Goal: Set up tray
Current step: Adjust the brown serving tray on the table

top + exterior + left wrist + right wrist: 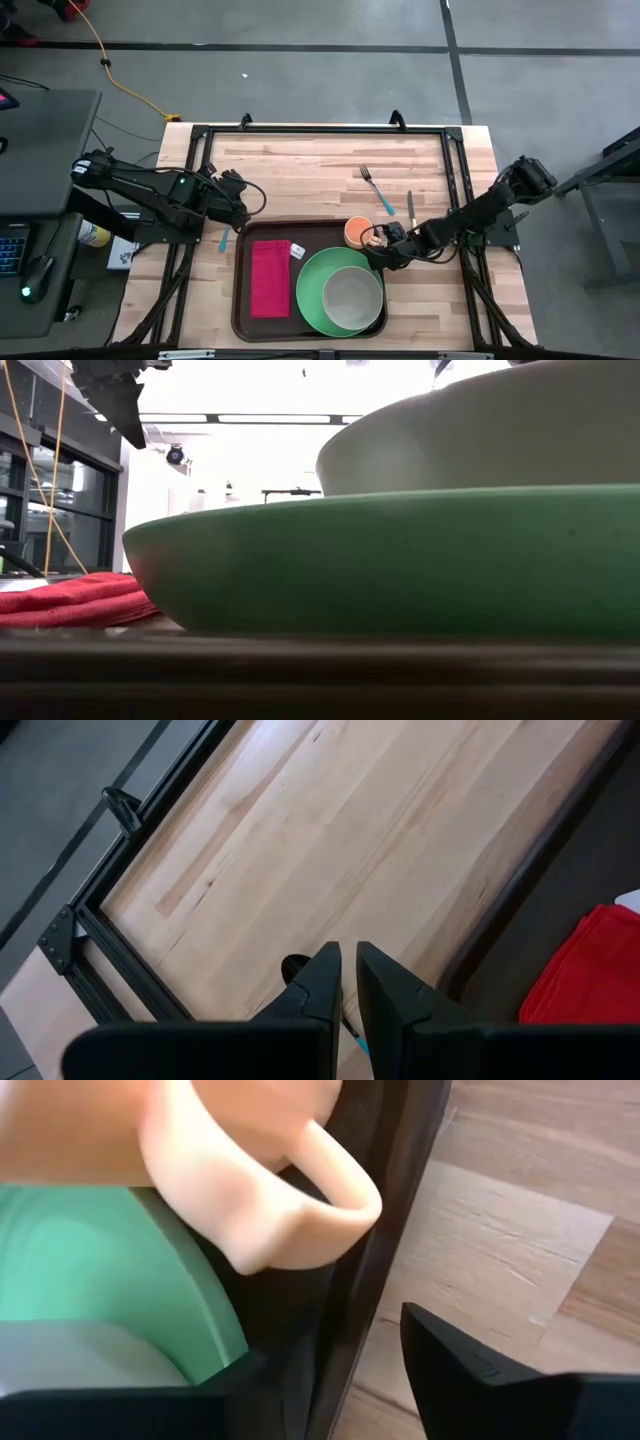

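Note:
The dark brown tray (243,300) lies at the table's near middle. It holds a folded red napkin (270,278) and a green plate (318,290) with a grey bowl (352,298) on it. A peach cup (357,232) stands in its far right corner. My right gripper (380,246) is open just right of the cup, and the cup's handle (310,1210) lies ahead of its spread fingers without touching them. My left gripper (238,205) hovers slightly open beyond the tray's left far corner, above a teal-handled utensil (222,240) lying on the wood.
A teal-handled fork (375,188) and a knife (410,208) lie on the bare wood beyond the tray's far right corner. A black frame rail (320,130) borders the table's far edge. Bare wood stretches between the rail and the tray.

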